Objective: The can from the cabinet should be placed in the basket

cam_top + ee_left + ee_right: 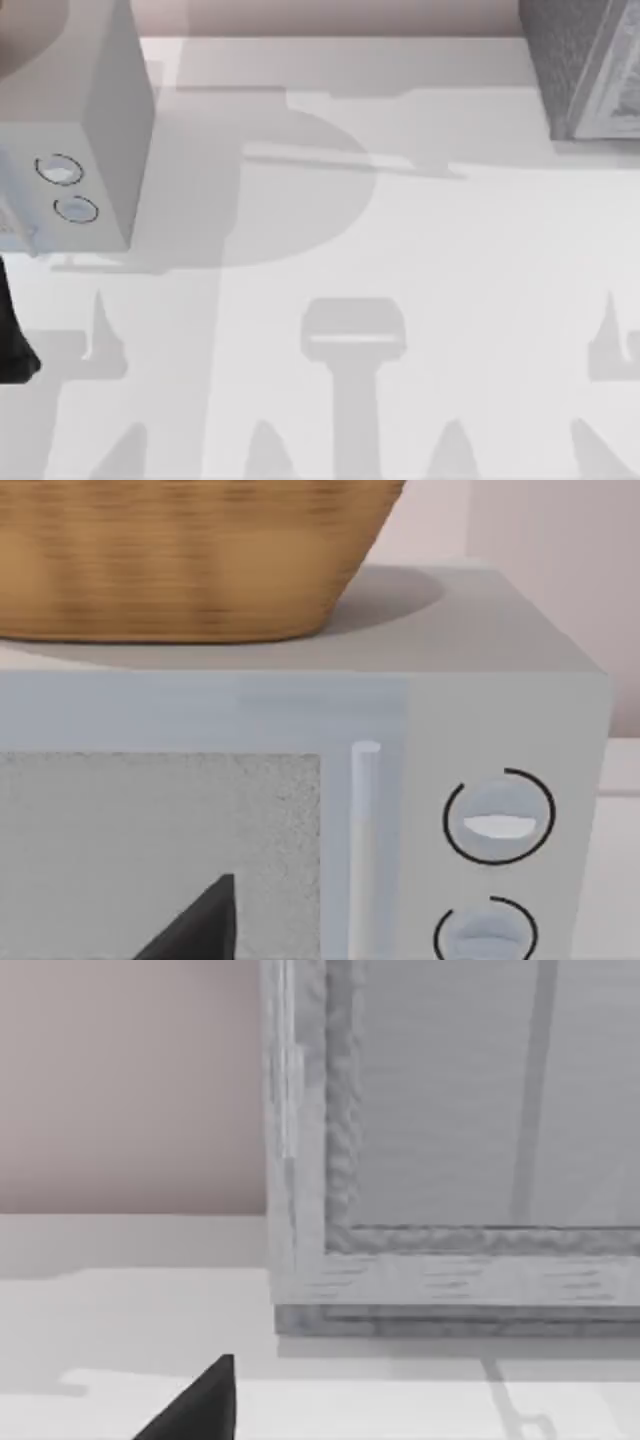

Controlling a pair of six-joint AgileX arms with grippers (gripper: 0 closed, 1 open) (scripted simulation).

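Although the task is about a can, I cannot find it anywhere on the table (400, 250), so I judge it sits hidden inside the cabinet (585, 65), whose framed panel front looks closed from my right wrist. By the task's wording alone, a drink can should be light, stiff but dentable, with smooth slippery sides; I would take it around the middle of its body, upright. The cabinet is cut off at the far right corner. Well apart from it, at the left, stands the pale box (85, 120) with two ring knobs, carrying the basket (190, 560). A dark tip of each of my grippers shows; I cannot tell whether either is open.
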